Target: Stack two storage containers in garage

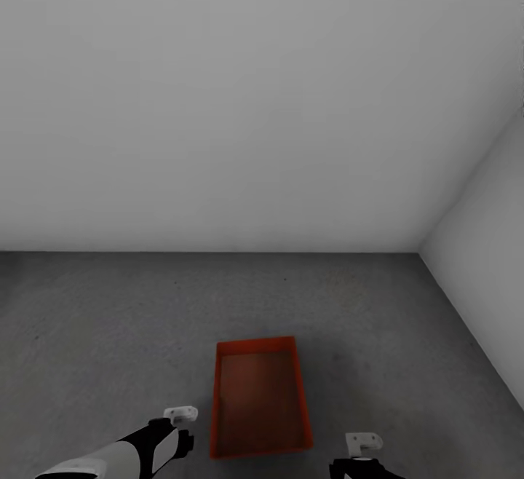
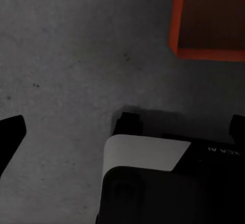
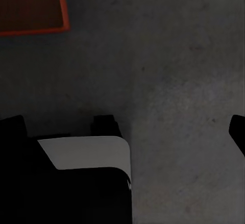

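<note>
Left arm [image 1: 124,457] and right arm [image 1: 364,468] held low, forearms reaching forward; jaw states not discernible.

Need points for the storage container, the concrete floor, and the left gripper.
storage container [image 1: 260,406]: head view, on its inner bottom.
floor [image 1: 109,333]: head view, on bare concrete left of the container.
left gripper [image 1: 182,428]: head view, between its fingers, beside the container's left wall.

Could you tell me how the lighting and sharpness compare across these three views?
Head view: even, soft light, pale walls, bin slightly blurry with a faint shadow on the floor. Left wrist view: dim, floor mottled, bin corner dark inside. Right wrist view: darkest, bin corner murky, soft edges.
</note>
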You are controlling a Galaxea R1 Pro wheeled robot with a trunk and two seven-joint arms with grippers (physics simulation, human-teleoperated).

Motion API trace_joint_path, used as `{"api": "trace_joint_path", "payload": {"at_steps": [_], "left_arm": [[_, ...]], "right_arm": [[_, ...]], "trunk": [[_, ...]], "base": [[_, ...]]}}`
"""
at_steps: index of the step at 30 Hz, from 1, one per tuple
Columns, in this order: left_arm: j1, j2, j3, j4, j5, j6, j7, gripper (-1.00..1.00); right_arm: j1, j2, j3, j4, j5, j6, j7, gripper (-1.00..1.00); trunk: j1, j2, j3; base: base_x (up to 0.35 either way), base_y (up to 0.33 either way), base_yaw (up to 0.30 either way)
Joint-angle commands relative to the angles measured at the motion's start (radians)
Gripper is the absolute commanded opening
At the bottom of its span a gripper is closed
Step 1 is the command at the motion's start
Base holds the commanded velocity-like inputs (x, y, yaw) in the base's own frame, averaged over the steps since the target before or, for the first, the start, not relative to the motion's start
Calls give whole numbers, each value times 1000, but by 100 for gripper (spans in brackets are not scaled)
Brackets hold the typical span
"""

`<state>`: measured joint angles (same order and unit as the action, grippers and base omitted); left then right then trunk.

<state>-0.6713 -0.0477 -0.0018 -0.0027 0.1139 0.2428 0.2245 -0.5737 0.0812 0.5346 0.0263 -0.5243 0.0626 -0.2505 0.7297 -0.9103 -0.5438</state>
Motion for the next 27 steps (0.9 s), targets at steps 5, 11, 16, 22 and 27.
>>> {"api": "trace_joint_path", "payload": {"at_steps": [5, 11, 16, 22, 27], "left_arm": [[-1, 0, -1, 0, 10, 1, 4, 100], [-1, 0, -1, 0, 10, 4, 5, 100], [-1, -1, -1, 0, 10, 7, 4, 100], [-1, -1, -1, 0, 10, 4, 4, 100], [-1, -1, -1, 0, 10, 1, 4, 100]], "right_arm": [[-1, 1, 8, 1, -5, 3, -3, 100], [-1, 0, 8, 1, -5, 3, -2, 100], [-1, -2, 8, 1, -6, 2, 0, 100], [-1, -2, 8, 1, -6, 2, 7, 100], [0, -2, 8, 1, -6, -20, 8, 100]], "trunk": [[0, -1, 6], [0, -1, 7], [0, -1, 8], [0, -1, 8], [0, -1, 8]], "base": [[0, 0, 0], [-86, 0, 0], [-304, 0, 0], [-337, 0, 0], [-179, 0, 0]]}}
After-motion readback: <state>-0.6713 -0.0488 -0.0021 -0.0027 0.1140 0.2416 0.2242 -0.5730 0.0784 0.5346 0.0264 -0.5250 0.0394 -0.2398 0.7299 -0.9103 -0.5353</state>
